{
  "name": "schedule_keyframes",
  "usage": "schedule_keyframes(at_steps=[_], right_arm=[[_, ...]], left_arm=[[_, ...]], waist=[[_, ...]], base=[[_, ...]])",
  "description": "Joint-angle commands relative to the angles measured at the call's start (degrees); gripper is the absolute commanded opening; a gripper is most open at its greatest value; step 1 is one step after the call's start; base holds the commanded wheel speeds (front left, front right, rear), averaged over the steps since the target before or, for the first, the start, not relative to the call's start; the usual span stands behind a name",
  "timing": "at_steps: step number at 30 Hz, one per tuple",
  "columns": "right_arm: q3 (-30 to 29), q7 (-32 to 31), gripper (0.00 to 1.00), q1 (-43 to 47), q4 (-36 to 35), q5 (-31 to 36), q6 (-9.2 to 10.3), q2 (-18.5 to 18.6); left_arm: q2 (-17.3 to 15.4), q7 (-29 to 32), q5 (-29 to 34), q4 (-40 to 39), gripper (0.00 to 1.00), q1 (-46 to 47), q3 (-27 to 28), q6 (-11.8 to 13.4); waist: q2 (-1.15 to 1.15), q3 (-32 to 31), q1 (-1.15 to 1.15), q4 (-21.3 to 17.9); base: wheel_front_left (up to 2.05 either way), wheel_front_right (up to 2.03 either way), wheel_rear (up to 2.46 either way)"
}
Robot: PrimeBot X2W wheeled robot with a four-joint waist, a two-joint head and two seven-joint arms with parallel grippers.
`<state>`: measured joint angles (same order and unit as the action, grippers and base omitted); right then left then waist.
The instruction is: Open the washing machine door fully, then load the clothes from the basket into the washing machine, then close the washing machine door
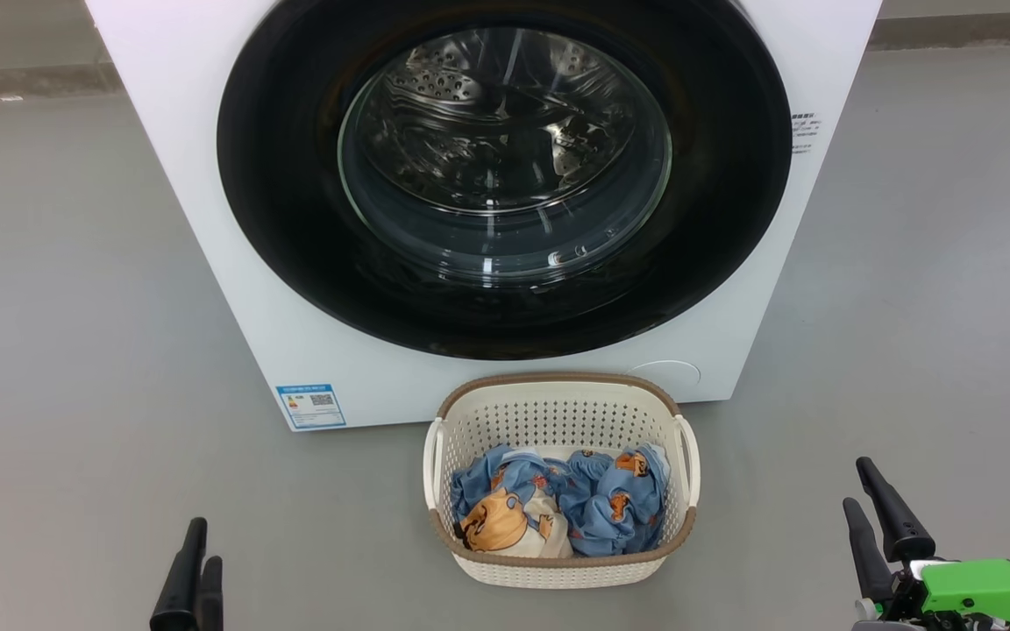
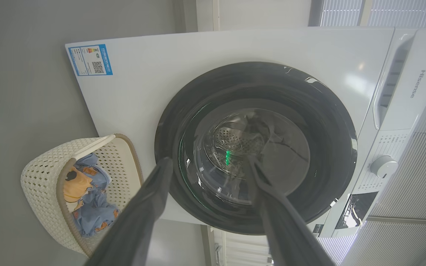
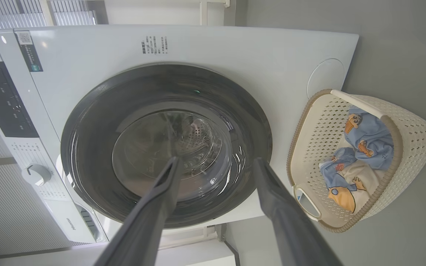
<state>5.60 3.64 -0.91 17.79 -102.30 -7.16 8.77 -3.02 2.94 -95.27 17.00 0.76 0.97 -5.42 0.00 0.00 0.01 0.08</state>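
- My left end effector (image 1: 204, 543) sits at the lower left of the head view, well above the grey floor (image 1: 75, 350); in the left wrist view its two dark fingers (image 2: 150, 207) stand well apart with nothing between them; it is spread wide and empty.
- My right end effector (image 1: 857, 484) sits at the lower right of the head view, just beside a green housing (image 1: 987, 592) on that arm; its own wrist view shows its fingers spread just as wide, gripping nothing.
- The basket (image 1: 558, 412) stands on the floor between my two end effectors and a little ahead of them; it is apart from both, and neither touches it.
- The clothes (image 1: 593, 508) lie bunched in the bottom of the basket, below its brown rim; blue fabric with orange figures and a white patch.
- The washing machine (image 1: 207, 219) stands just behind the basket; the basket's far wall is close to the white front panel, though I cannot tell whether they touch; a blue label (image 1: 310, 406) sits at the panel's lower left corner.
- The washing machine door (image 1: 295, 219) is shut, its black ring flat against the front; the steel drum (image 1: 435, 83) shows through the glass bowl (image 1: 505, 149).
- The door lies beyond the basket, ahead of and above both end effectors in the head view; in each wrist view my fingers point toward it, with the glass framed between the fingertips; neither end effector touches it.
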Motion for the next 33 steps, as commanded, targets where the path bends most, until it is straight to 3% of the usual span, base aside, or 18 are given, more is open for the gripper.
schedule_keyframes(at_steps=[1,16,33], right_arm=[[-0.31,0.48,1.00,-1.43,-1.77,1.34,-0.08,0.72],[-0.53,1.81,1.00,-1.79,-2.84,8.57,-0.11,0.86],[0.74,3.52,1.00,-2.46,-4.27,21.12,-0.15,1.89]], left_arm=[[-0.77,-0.50,1.27,-1.88,1.00,1.44,0.13,-0.16],[-0.85,-2.63,8.32,-3.78,1.00,1.79,0.28,-0.39],[-1.34,-5.36,21.21,-5.06,1.00,2.09,0.05,-0.69]], waist=[[0.00,0.05,0.00,0.03],[0.00,0.23,-0.01,0.21],[0.00,0.35,-0.01,0.61]], base=[[0.00,0.00,0.00],[0.00,0.00,0.00],[0.00,0.00,0.00]])
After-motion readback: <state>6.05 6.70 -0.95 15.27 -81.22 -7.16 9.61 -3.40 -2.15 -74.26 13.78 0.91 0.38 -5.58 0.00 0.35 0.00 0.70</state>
